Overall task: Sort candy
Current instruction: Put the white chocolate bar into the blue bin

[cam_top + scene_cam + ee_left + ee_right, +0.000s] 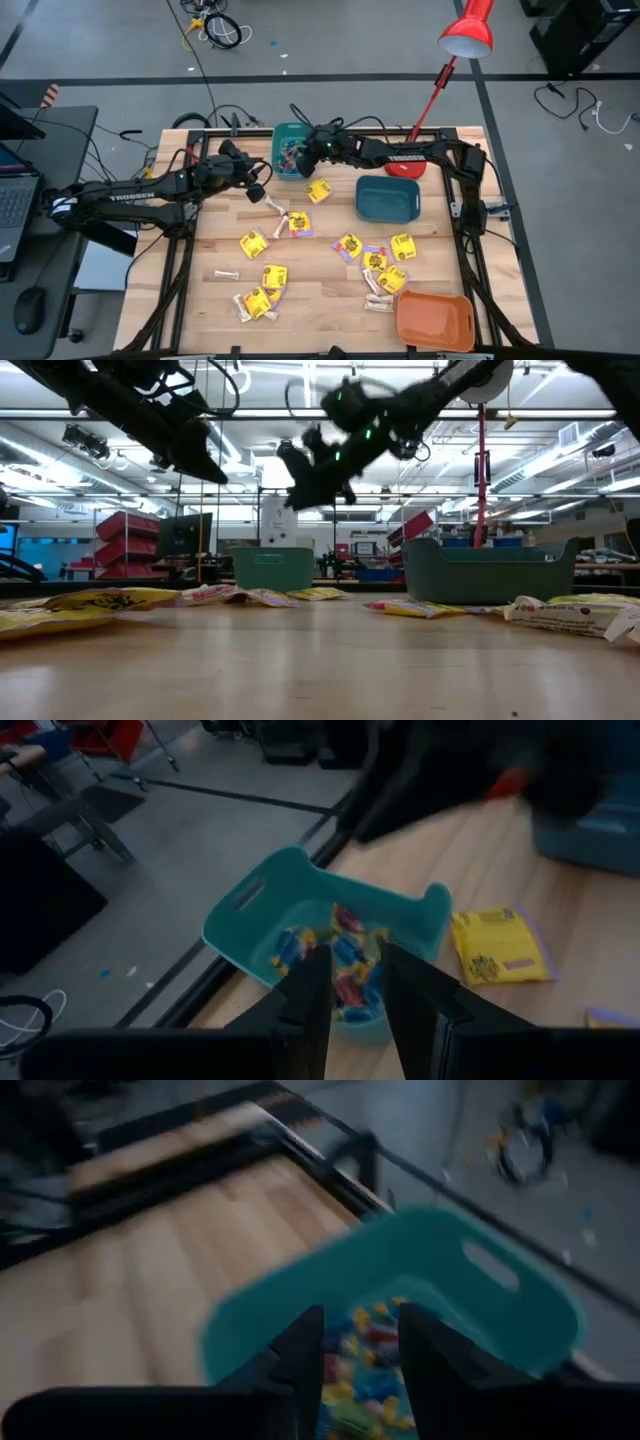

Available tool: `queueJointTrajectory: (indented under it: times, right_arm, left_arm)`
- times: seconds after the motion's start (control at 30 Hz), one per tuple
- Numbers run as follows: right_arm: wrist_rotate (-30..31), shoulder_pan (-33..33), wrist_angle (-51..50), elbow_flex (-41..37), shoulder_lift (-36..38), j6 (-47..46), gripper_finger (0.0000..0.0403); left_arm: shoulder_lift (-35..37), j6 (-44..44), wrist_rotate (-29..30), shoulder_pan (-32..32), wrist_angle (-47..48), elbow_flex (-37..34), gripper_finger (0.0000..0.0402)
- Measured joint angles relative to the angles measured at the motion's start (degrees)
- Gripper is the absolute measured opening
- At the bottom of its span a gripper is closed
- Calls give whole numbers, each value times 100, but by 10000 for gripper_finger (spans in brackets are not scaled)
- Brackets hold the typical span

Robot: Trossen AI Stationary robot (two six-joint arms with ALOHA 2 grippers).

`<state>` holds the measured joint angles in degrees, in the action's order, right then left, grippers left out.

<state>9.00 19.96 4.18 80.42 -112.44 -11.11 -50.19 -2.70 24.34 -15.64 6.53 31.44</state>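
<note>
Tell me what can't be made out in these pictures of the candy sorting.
- Print on the yellow packets: too small in the high view, blurred in the low view.
- Contents of the dark teal bin: hidden by its wall in the low view.
- Small candies in the light teal bin: motion blur in the right wrist view; the right end effector covers some.
- Orange bin: out of the low view.

A red lamp (467, 34) leans over the wooden table's (320, 300) far edge. Three bins sit there: light teal (281, 137), dark teal (388, 199), and orange (434, 320).
</note>
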Motion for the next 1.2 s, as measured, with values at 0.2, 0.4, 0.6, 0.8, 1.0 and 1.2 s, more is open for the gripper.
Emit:
queueJointTrajectory:
  times: [0.2, 0.4, 0.6, 0.8, 1.0, 1.2]
  right_arm:
    - [-331, -606, -1075, 0, 978, 1354, 110]
    - [-687, -1374, -3203, 0, 1914, 1330, 109]
    - [-827, -2088, -4884, 2, 2711, 542, 109]
    - [-1120, -2900, -5473, 0, 2741, -249, 109]
    - [-1030, -3507, -5326, -4, 2367, -736, 109]
    - [-988, -3747, -5303, -4, 2044, -1073, 101]
  left_arm:
    - [0, 35, -1024, 0, 385, 0, 94]
    - [0, 41, -2916, 2, 649, 0, 94]
    - [-2, -81, -3155, 2, 725, 0, 94]
    - [-2, -166, -3182, 2, 884, 0, 94]
    - [-2, -16, -3217, 2, 1218, 0, 94]
    - [-2, 305, -3354, 0, 1399, 0, 94]
